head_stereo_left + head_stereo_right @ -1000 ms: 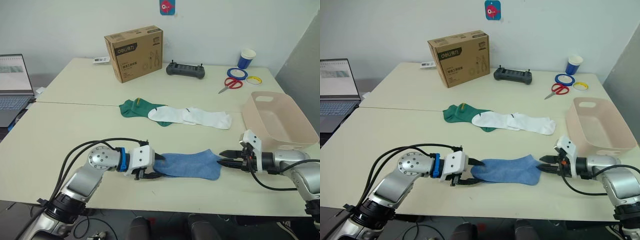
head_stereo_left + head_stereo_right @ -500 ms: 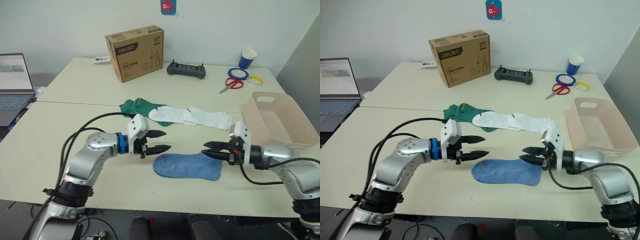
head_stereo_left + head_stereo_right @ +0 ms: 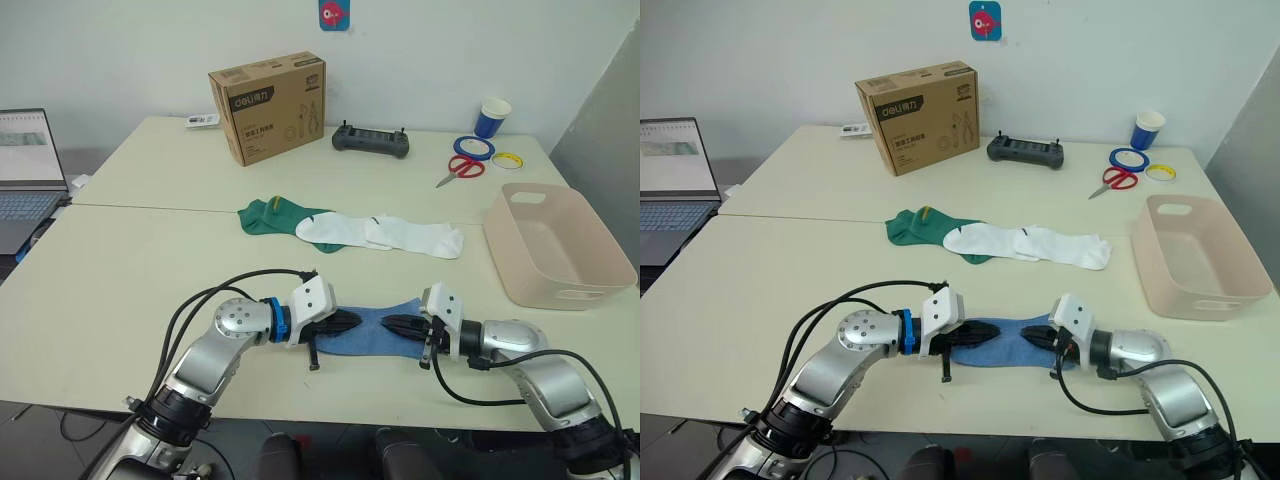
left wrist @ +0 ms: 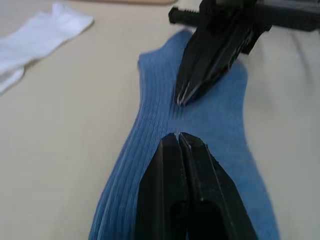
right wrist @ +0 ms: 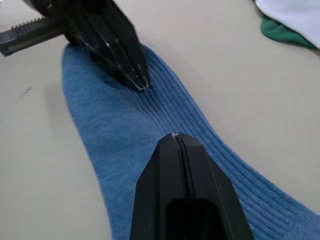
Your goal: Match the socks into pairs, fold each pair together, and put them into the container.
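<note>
Beige table [image 3: 150, 250] against a white wall; a cardboard box [image 3: 268, 105], controller [image 3: 371, 141], scissors [image 3: 459, 167], tape rolls [image 3: 473, 147] and a cup [image 3: 493, 116] are noted at the far edge, a laptop [image 3: 28, 170] on the left.

Blue sock [image 3: 378, 335] is seen flat near the front edge, between the two arms. Left gripper [image 3: 352, 321] and right gripper [image 3: 392, 324] are both laid over it, tips facing each other and close together at mid-sock. In both wrist views each pincer is seen pressed together, tips resting on the ribbed knit; no cloth is seen pinched between the fingers.

White socks [image 3: 385, 233] lie mid-table, overlapping a green sock [image 3: 268, 215]. Basin [image 3: 590, 258] stands on the right, well apart from the blue sock; no sock is seen in it.

Handling, as judged: the sock is light, soft and limp, and will bunch or slide on the smooth top when pushed. A hold is best taken at the cuff or toe end, with a pinch through all layers.
</note>
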### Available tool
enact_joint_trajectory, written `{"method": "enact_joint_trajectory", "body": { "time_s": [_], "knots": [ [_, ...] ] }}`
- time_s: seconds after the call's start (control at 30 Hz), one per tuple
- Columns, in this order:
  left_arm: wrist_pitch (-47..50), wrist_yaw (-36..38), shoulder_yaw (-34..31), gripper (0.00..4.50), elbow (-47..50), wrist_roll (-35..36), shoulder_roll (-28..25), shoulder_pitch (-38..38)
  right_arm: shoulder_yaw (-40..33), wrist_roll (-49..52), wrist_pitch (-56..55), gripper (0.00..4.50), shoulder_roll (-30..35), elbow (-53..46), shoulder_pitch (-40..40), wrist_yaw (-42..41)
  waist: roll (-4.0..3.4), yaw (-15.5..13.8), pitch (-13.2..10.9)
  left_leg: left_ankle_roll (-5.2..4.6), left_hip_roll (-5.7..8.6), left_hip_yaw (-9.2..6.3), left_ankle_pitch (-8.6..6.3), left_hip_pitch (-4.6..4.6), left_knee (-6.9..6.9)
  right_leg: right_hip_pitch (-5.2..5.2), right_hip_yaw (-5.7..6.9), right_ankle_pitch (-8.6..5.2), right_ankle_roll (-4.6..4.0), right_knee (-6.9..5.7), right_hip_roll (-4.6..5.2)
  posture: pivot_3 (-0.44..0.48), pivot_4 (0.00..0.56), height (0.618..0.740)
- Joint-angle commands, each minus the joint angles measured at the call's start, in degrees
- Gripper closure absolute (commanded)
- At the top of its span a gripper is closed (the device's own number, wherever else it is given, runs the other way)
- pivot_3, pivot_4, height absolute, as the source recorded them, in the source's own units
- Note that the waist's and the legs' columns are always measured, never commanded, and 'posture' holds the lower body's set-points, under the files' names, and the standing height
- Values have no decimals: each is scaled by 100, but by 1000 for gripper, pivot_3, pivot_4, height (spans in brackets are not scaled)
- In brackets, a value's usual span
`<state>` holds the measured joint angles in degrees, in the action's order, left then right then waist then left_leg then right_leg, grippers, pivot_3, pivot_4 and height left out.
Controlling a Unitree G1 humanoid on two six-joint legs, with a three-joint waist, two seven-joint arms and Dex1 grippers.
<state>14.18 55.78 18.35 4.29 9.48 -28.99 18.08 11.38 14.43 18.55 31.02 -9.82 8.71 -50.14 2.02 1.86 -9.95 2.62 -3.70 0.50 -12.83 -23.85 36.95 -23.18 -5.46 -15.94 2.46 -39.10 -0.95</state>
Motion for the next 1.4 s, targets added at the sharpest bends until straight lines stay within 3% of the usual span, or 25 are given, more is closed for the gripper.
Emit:
{"method": "enact_joint_trajectory", "body": {
  "time_s": [0.03,0.7,0.87,1.13,1.23,1.4],
  "knots": [
    [-326,65,1,4473,-88,-148,-82,-50,-110,-158,-375,4500,-18,267,-65,91,0,-4,0,0,0,1,0,-1,0,0,0,0,-1,0,0,0,150,740],
    [-623,299,-377,4473,-399,-121,-478,-124,-940,1,-1090,4500,646,1247,-381,-337,-8,-4,20,0,1,7,0,8,1,12,-4,-1,3,2,3,0,150,740],
    [-475,457,-457,4473,-140,184,-435,-158,-1023,509,-664,4500,670,526,-410,-600,-9,-3,20,0,0,6,0,7,1,10,-4,-1,3,2,3,0,150,740],
    [-197,354,-917,4473,425,668,-479,-115,-1606,1526,923,4500,765,-770,-379,-87,-13,-2,17,0,0,2,0,2,-1,5,-2,-1,3,0,2,0,150,740],
    [-43,489,-922,4500,676,780,-599,-197,-1829,1764,1474,3971,985,-811,-273,-24,-12,-1,17,0,1,6,0,2,0,5,-5,-2,3,3,4,0,150,740],
    [-153,591,-641,4500,600,487,-639,-209,-2033,2324,2406,2187,1299,-785,6,-111,-13,2,17,0,-1,3,0,3,-3,4,-3,-2,2,3,1,0,150,740]
  ]
}}
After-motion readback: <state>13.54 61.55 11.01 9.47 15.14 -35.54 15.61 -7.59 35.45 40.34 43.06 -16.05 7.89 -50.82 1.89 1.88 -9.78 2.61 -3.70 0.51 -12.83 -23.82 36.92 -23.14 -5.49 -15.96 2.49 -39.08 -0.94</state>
